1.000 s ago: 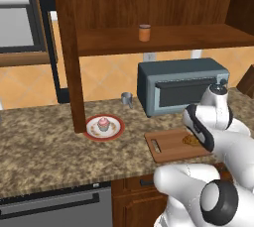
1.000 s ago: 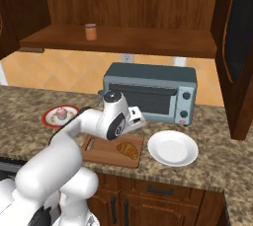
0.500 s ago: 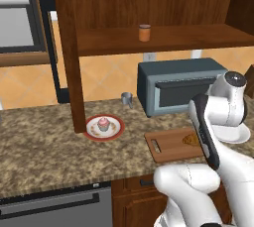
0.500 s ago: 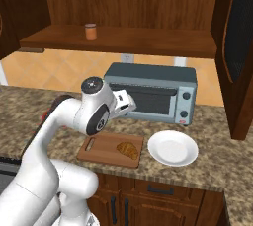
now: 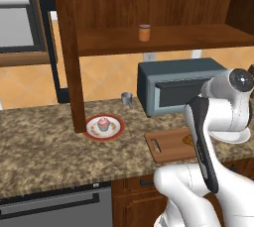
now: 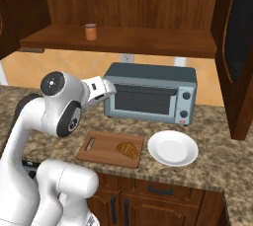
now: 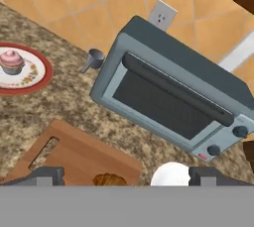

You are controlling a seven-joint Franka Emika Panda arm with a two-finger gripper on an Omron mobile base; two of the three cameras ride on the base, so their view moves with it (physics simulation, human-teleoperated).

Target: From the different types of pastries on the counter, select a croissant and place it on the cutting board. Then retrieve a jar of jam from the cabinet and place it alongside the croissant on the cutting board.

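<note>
The croissant (image 6: 128, 149) already lies on the cutting board (image 6: 101, 151). The jar of jam (image 6: 90, 31) stands on the cabinet (image 6: 123, 40) shelf, at 11 o'clock from the spread, empty hand (image 6: 109, 90). The jar looks stiff, light and smooth; I would grip its sides below the lid.

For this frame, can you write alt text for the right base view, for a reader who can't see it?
A croissant lies on the cutting board on the granite counter, beside an empty white plate and in front of a grey toaster oven. The white arm's gripper is raised above the board. An orange jar of jam stands on the cabinet shelf above.
</note>
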